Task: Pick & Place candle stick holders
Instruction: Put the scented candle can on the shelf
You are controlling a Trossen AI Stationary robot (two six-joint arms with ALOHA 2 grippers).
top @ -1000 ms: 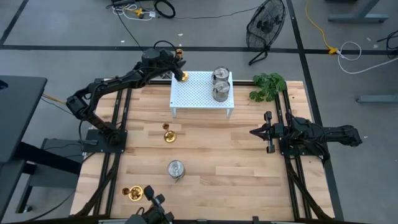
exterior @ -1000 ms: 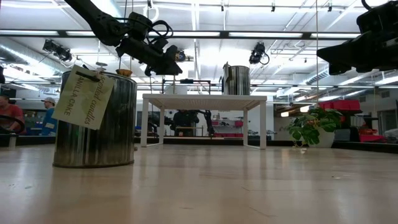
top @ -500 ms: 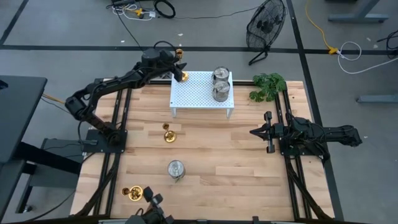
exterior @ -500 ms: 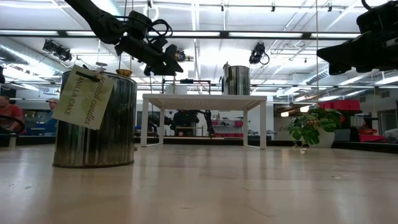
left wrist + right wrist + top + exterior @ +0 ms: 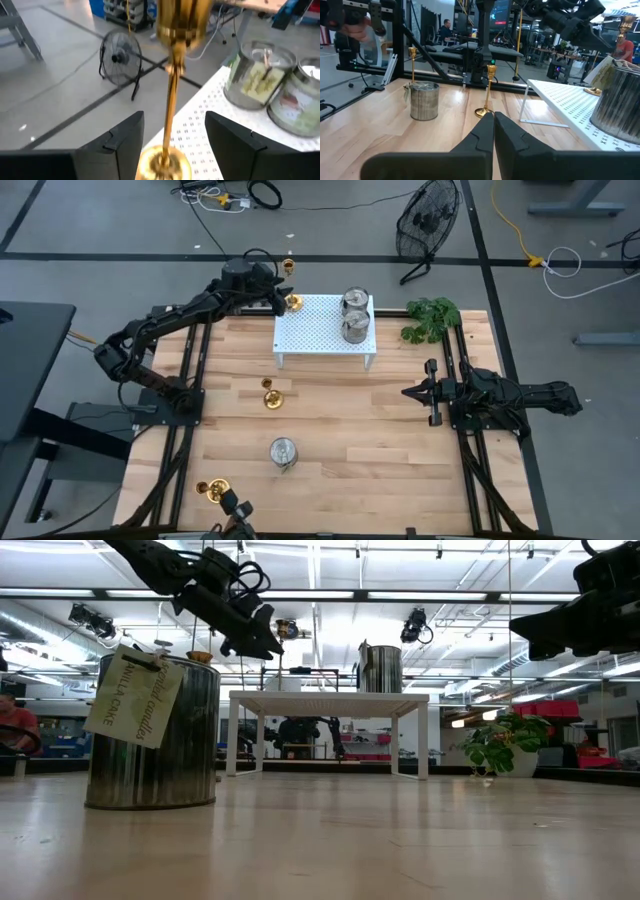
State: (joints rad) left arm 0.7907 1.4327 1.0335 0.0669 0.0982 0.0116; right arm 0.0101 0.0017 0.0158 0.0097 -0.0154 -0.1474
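Note:
A gold candle stick holder (image 5: 292, 301) stands on its round base at the far left corner of the white perforated rack (image 5: 323, 330). My left gripper (image 5: 277, 289) is open just left of it. In the left wrist view its fingers (image 5: 125, 142) stand apart on either side of the slim stem (image 5: 172, 95) without touching it. Two silver can-like holders (image 5: 354, 302) (image 5: 354, 328) stand on the rack. Two more gold holders (image 5: 270, 395) (image 5: 212, 489) and one silver holder (image 5: 283, 452) stand on the table. My right gripper (image 5: 418, 392) is shut and empty at the table's right.
A green leafy plant (image 5: 432, 318) lies at the far right corner. In the low view the silver holder with its paper tag (image 5: 152, 735) stands close at the left. A floor fan (image 5: 428, 225) stands beyond the far edge. Bare wood lies between the rack and my right gripper.
My left gripper has opened wider at the gold holder on the rack and moved slightly toward the table's left edge. The holder stays standing on the rack's corner.

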